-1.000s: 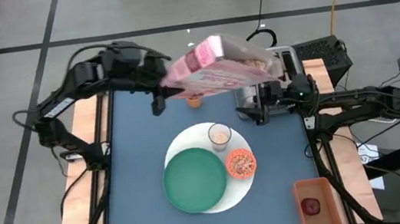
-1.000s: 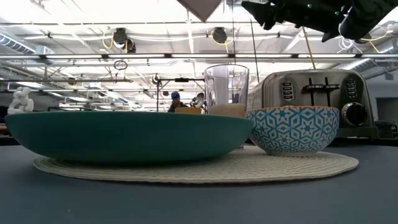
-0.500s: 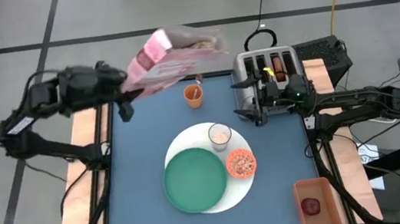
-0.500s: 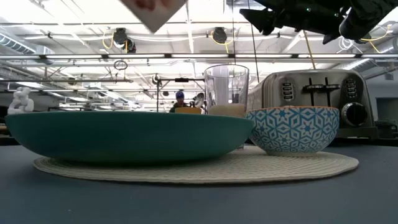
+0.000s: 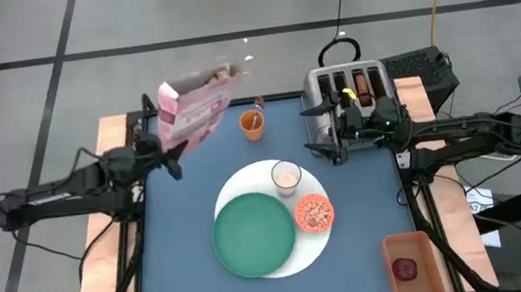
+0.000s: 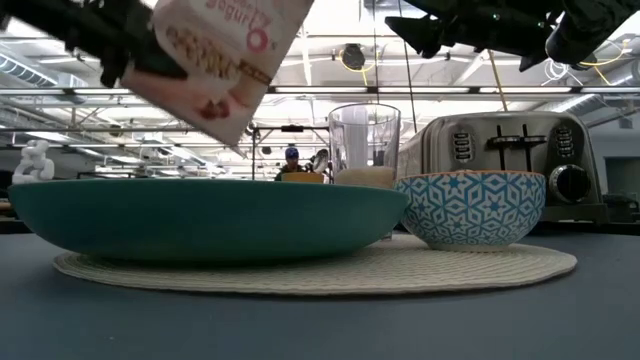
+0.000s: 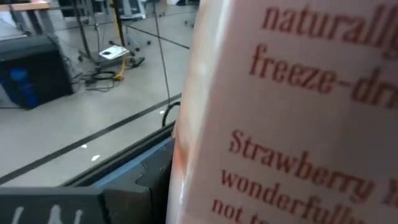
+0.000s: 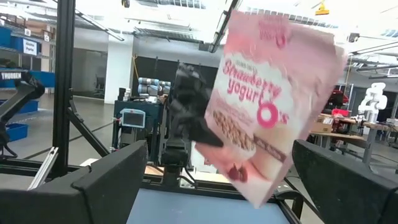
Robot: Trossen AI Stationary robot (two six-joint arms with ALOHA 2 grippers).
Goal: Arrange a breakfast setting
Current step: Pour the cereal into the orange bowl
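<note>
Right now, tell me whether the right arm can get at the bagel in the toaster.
Probably yes: the right gripper hovers open beside the toaster, the bagel sits uncovered in a slot, and nothing lies between them.

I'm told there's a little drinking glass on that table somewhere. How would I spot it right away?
Find the large white round disc in the middle of the blue table. Three things sit on it: a green plate, a patterned bowl of cereal, and the glass, on the edge nearest the silver toaster. It is the smallest, clear, with pale milk inside.
</note>
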